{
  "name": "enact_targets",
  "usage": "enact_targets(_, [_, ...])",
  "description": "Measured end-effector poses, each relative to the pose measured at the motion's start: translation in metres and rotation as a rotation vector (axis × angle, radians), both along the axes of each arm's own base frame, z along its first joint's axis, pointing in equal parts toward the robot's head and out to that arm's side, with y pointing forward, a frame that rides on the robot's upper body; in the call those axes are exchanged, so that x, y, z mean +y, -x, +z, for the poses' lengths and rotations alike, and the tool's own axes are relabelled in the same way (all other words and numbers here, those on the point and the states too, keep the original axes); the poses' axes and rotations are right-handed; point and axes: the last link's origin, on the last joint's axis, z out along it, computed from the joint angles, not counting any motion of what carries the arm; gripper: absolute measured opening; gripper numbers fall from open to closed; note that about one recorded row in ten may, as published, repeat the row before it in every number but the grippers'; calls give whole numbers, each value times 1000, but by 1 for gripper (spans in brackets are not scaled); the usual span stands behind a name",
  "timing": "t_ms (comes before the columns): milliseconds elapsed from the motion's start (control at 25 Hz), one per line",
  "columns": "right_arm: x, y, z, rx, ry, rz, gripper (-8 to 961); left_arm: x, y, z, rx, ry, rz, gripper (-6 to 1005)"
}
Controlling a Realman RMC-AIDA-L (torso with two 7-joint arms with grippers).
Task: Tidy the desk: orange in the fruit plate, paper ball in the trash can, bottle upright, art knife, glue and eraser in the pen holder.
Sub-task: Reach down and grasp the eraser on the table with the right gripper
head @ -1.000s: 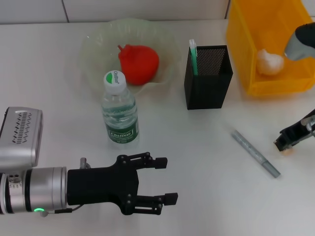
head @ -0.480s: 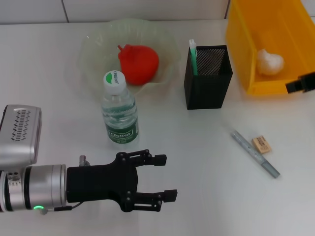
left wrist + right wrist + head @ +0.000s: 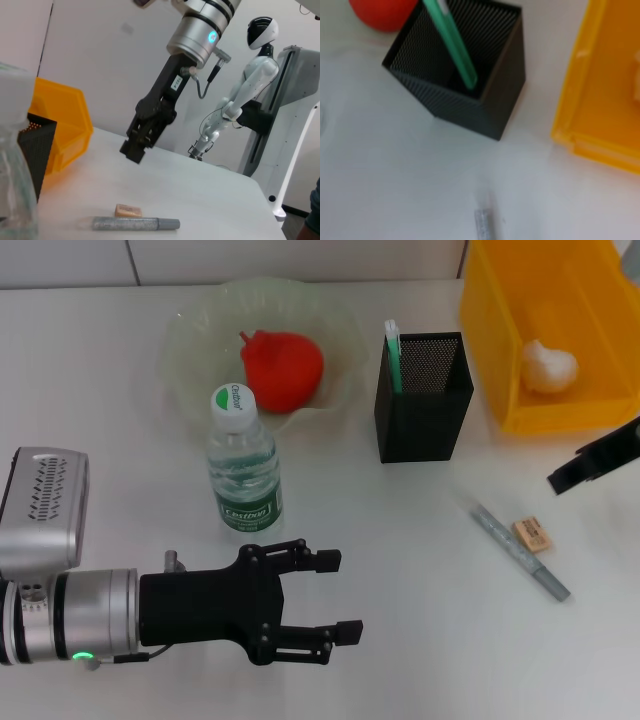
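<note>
The right gripper point(image 3: 597, 463) hangs above the desk at the right edge of the head view, just in front of the yellow trash can point(image 3: 500, 360). Seen from the left wrist point(image 3: 145, 135), its black fingers look pressed together with nothing between them, and it is clear of the desk surface. Near it, toward the robot, a small tan eraser point(image 3: 532, 534) lies flat on the white desk point(image 3: 420, 640), just beside a grey pen-shaped art knife point(image 3: 520, 552) that lies at a slant. The two are close but whether they touch cannot be told.

Inside the trash can rests a white paper ball point(image 3: 548, 366). To the left of the can stands a black mesh pen holder point(image 3: 424, 410), upright, with a green stick point(image 3: 393, 358) leaning in its left corner. Further left, a clear fruit plate point(image 3: 200, 330) holds a red-orange fruit point(image 3: 283, 370). Just in front of the plate a water bottle point(image 3: 243, 465) stands upright with a green and white cap.

The left gripper point(image 3: 335, 595) hovers low at the near left of the desk, in front of the bottle, its black fingers point(image 3: 325, 561) spread apart and holding nothing.
</note>
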Motion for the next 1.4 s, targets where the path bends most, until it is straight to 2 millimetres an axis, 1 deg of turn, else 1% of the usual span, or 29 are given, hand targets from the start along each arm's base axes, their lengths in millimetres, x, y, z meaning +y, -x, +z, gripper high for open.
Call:
enact_targets(40, [1,-2,-8,-4,23,-8,201,1,0,0,2,-2,-2,846])
enact_targets(80, [1,-2,-8,-4,23,-8,239,2,0,-1,8,-6,-1,846])
enact_targets(280, [0,-6,-24,-17,65,-22,430,2,0,-1,12,-8,-1,846])
enact_targets(400, [0,-8,-36,-35,93,-24,425,3,1,-2,16,-10,-1,846])
enact_targets(600, [1,-12,-44,-47,96,-35,424,3,1,-2,20,-10,-1,846])
enact_targets(1400, [5,-18,-55,-52,102,-47,420,2,2,-3,23,-7,1,846])
